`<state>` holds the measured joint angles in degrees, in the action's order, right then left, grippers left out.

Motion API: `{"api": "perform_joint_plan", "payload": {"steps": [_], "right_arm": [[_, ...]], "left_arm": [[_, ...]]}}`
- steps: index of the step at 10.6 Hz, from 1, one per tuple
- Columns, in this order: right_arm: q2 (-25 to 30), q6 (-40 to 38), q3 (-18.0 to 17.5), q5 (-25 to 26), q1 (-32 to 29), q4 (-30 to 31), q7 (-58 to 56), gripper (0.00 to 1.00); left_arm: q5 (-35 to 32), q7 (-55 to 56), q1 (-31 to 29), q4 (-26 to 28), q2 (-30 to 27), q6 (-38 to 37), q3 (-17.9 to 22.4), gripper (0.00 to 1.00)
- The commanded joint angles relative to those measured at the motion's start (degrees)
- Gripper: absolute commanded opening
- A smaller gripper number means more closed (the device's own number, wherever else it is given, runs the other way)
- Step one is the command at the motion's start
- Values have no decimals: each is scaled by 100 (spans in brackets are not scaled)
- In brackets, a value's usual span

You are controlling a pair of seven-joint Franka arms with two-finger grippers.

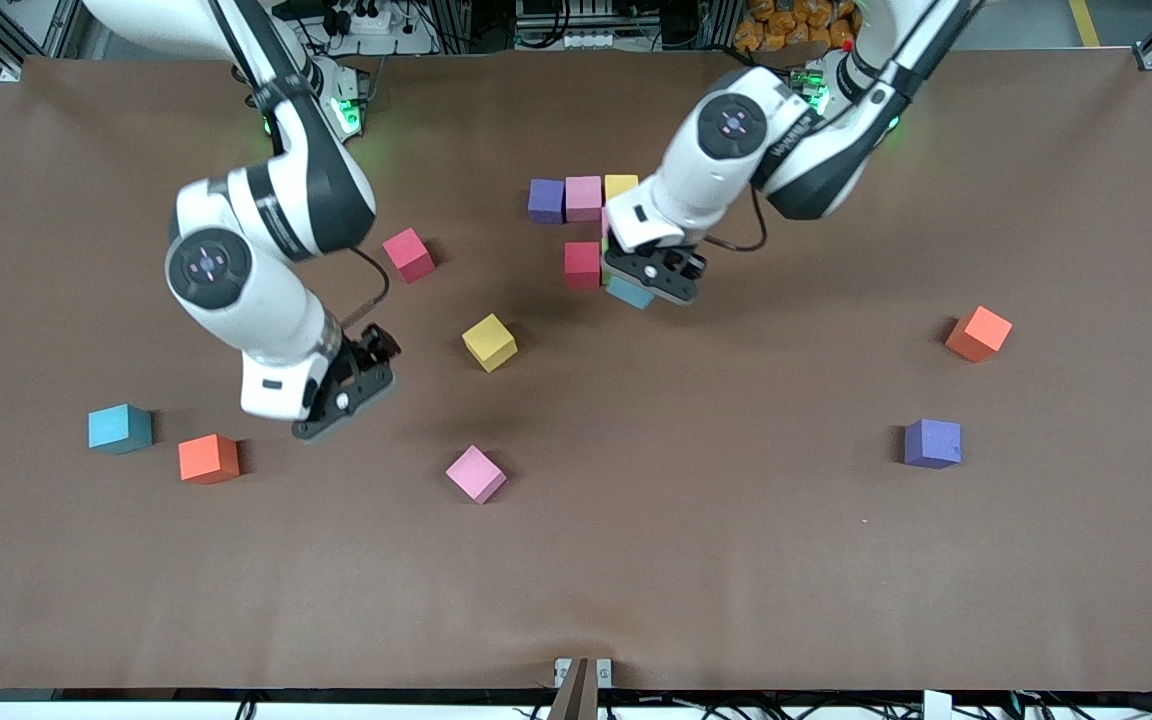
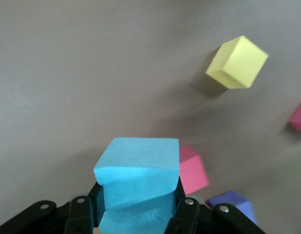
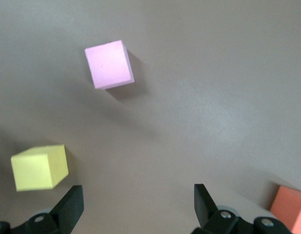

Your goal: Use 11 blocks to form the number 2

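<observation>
The left end effector (image 1: 648,275) is clamped on a matte light blue foam cube (image 2: 136,187), its faces pinched in, over the spot beside a red cube (image 1: 582,264) just below the purple (image 1: 545,199), pink (image 1: 583,197) and yellow (image 1: 621,186) row. The right end effector (image 1: 351,385), fingers (image 3: 71,207) apart and empty, hangs over bare brown bench (image 1: 696,560) among a loose yellow cube (image 1: 489,341), pink cube (image 1: 476,473) and orange cube (image 1: 208,458). The bench nearer the front camera lies open.
</observation>
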<state>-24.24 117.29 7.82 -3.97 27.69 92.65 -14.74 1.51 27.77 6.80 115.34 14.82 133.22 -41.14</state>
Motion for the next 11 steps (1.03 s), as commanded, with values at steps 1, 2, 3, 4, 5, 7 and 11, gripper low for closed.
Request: {"api": "perform_joint_plan", "payload": {"steps": [1, 2, 3, 4, 5, 7, 11], "right_arm": [[-388, 265, -61, 1, -1, -362, 270, 100], [-388, 355, -61, 1, -18, -240, 270, 100], [-432, 399, -70, 1, -9, -230, 270, 100], [-537, 522, -70, -8, 8, -230, 279, 100], [-512, 584, -70, -16, 8, -117, 279, 100], [-180, 820, -78, -261, 26, 618, 279, 100], [516, 2155, -96, -955, 280, 2326, 279, 100]], "left_arm": [[122, 1355, 540, -397, 240, -129, 185, 38], [104, 1980, 742, -537, 371, -129, 194, 38], [95, 2648, 953, -669, 503, -120, 212, 38], [95, 3281, 1242, -845, 626, -120, 412, 38], [95, 3896, 1680, -1047, 775, -120, 719, 38], [86, 5021, 2402, -1451, 1091, -120, 1290, 38], [113, 7140, 3652, -2103, 1672, -129, 2373, 37]]}}
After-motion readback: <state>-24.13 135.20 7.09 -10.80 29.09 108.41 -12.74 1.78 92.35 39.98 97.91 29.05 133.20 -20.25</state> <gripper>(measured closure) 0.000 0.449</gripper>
